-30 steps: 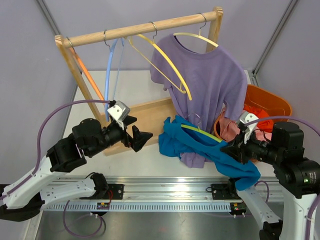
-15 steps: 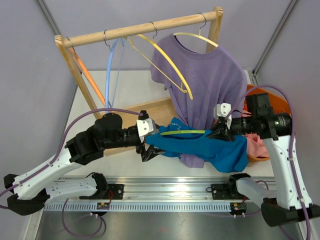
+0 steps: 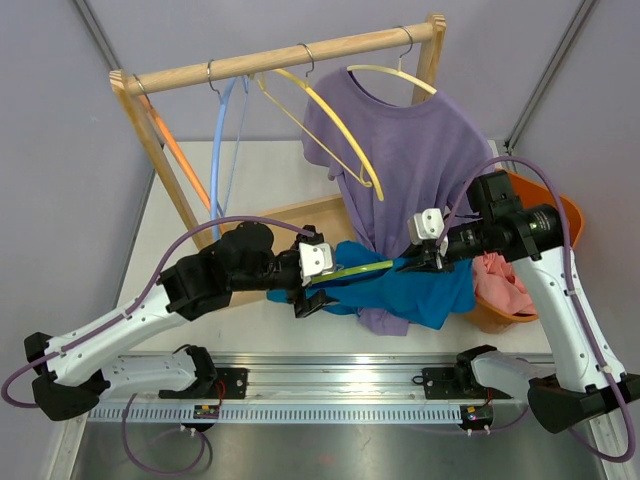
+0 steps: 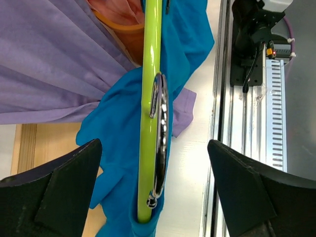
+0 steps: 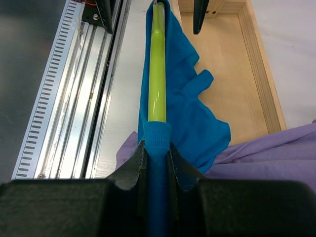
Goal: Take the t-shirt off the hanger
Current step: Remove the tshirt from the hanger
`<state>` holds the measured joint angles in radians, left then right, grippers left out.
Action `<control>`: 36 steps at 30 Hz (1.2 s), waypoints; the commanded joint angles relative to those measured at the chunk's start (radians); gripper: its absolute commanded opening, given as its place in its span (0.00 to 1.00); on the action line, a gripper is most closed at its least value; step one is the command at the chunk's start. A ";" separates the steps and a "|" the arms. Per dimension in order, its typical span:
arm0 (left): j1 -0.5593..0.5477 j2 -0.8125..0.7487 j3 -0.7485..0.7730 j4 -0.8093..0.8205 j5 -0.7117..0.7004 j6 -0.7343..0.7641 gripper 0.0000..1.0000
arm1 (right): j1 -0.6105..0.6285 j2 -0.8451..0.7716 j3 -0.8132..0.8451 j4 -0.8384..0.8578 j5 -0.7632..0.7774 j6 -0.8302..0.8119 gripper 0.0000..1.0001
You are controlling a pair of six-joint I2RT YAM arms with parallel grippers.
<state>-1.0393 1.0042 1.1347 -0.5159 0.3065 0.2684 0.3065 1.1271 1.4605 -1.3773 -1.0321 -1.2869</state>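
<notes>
A blue t-shirt (image 3: 410, 292) hangs on a lime-green hanger (image 3: 358, 269), held level above the table in front of the rack. My right gripper (image 3: 412, 262) is shut on one hanger arm through the blue collar cloth (image 5: 157, 136). In the right wrist view the green bar (image 5: 158, 74) runs away from the gripper (image 5: 157, 148). My left gripper (image 3: 320, 282) is open at the other end. Its fingers stand wide on either side of the green bar (image 4: 150, 89) and the metal hook (image 4: 159, 143), touching neither. Blue cloth (image 4: 116, 133) drapes below.
A purple t-shirt (image 3: 415, 160) hangs on a yellow hanger (image 3: 390, 72) from the wooden rack (image 3: 270, 58), just behind the blue one. Bare yellow (image 3: 340, 125), blue (image 3: 218, 140) and orange (image 3: 175, 150) hangers hang there too. An orange basket (image 3: 545, 205) of clothes stands right. The rack's wooden base board (image 3: 300, 225) lies below the rail.
My right arm has moved the hanger and blue t-shirt to the left. My left arm has swung right, and its open jaws now straddle the hook end.
</notes>
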 commanded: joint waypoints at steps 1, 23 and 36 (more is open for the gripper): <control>0.002 -0.003 0.019 0.024 0.002 0.035 0.87 | 0.025 0.010 0.055 -0.155 -0.105 -0.035 0.00; 0.002 -0.019 0.022 0.028 -0.055 0.008 0.00 | 0.043 0.065 0.090 -0.069 -0.171 0.125 0.00; 0.036 -0.053 0.049 -0.091 -0.150 -0.214 0.00 | 0.043 0.101 0.199 0.371 0.039 0.828 0.68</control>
<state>-1.0168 0.9630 1.1347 -0.5957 0.2028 0.1642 0.3504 1.2102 1.5547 -1.1416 -1.0664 -0.6785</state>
